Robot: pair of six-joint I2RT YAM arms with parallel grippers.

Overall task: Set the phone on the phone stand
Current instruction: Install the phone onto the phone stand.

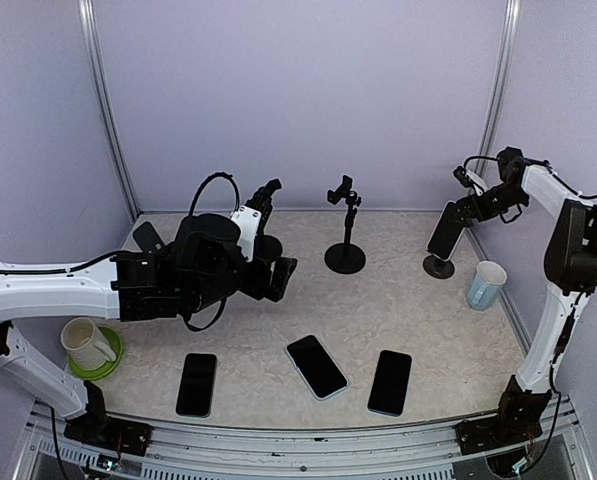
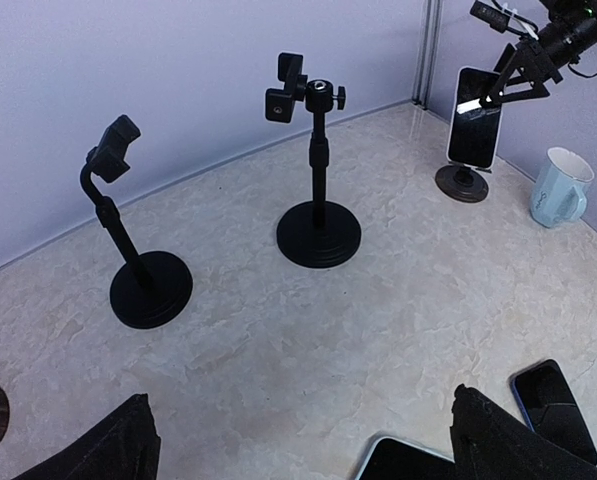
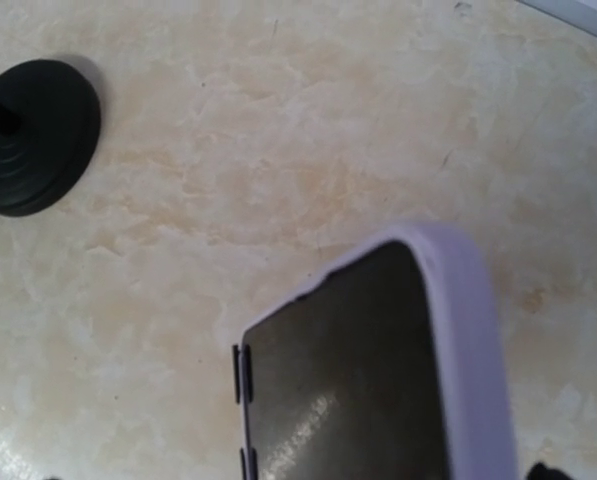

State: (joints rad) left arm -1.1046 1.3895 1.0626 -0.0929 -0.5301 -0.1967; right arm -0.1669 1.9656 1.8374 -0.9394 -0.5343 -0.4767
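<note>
Standing close to upright on the far-right phone stand (image 1: 439, 266), the phone (image 1: 445, 230) leans back a little, its long axis running from the stand's round base up toward the right gripper (image 1: 470, 207). That gripper sits just beside the phone's top edge, on the wall side and slightly above it. In the left wrist view its jaws look spread, with nothing clamped between them. The right wrist camera looks straight down the pale-cased phone and shows no fingertip touching it. By the look of it the phone rests in the stand on its own.

The relation that matters is this line. The phone lies below and in front of the right gripper, along the same tilted axis. A clean retreat would probably go up and back along that axis, since a sideways sweep could tip the phone off. The pale blue cup (image 1: 486, 285) stands near the stand's base, on the side toward the right arm.

The left gripper (image 1: 275, 235) hovers well apart from all this, over the left half of the surface (image 1: 378, 300), with its jaws wide apart and empty. The spare phones (image 1: 316, 366) lie flat near the front edge, and the middle stand (image 1: 345, 225) holds nothing.
</note>
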